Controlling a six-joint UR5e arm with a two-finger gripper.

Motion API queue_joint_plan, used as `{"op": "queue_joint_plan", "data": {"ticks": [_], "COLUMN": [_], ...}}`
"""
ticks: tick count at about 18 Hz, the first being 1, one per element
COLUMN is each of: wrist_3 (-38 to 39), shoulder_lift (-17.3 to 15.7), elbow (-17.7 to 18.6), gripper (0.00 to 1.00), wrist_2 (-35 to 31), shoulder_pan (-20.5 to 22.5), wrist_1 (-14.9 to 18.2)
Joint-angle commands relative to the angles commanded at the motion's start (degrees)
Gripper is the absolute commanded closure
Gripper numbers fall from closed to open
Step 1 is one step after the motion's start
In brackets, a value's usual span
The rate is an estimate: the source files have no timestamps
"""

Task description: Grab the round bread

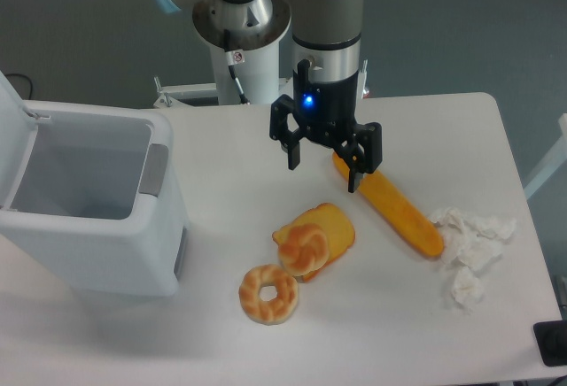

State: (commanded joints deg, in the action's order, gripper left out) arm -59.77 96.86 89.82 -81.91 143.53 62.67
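- Far left, a white bin (pixel 89 200) sits on the white desk (pixel 221 147); its lid stands open at the left edge, and its inside shows pale grey.
- Moving right, the ring bread (pixel 268 294) lies flat near the front of the desk, hole facing up; it is just beside the round bread, down and to its left.
- Here is the round bread (pixel 303 249): golden knotted top, resting at the desk's middle, leaning on the front-left part of the toast slice (pixel 337 229); nothing grips it.
- Above them hangs the pincer (pixel 324 163), fingers spread apart and holding nothing; it hovers above the buns, up and slightly right of the round bread, blue light glowing on its body.
- Right again, a long orange baguette (pixel 399 211) runs diagonally; its upper end passes behind the pincer's right finger.
- Far right, crumpled white tissue (pixel 468 249) lies by the baguette's lower end.
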Motion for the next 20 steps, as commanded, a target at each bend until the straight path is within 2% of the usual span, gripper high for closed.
{"op": "queue_joint_plan", "data": {"ticks": [9,13,16,20], "wrist_3": [0.3,1.6,2.2,2.1], "shoulder_lift": [0.4,0.5,0.6,2.0], "elbow": [0.5,2.2,4.9,5.2], "gripper": [0.00,0.00,0.00,0.00], "wrist_2": [1.8,2.7,2.7,2.8], "shoulder_pan": [-0.2,0.0,-0.3,-0.4], "wrist_1": [-0.6,-0.8,-1.1,-1.8]}}
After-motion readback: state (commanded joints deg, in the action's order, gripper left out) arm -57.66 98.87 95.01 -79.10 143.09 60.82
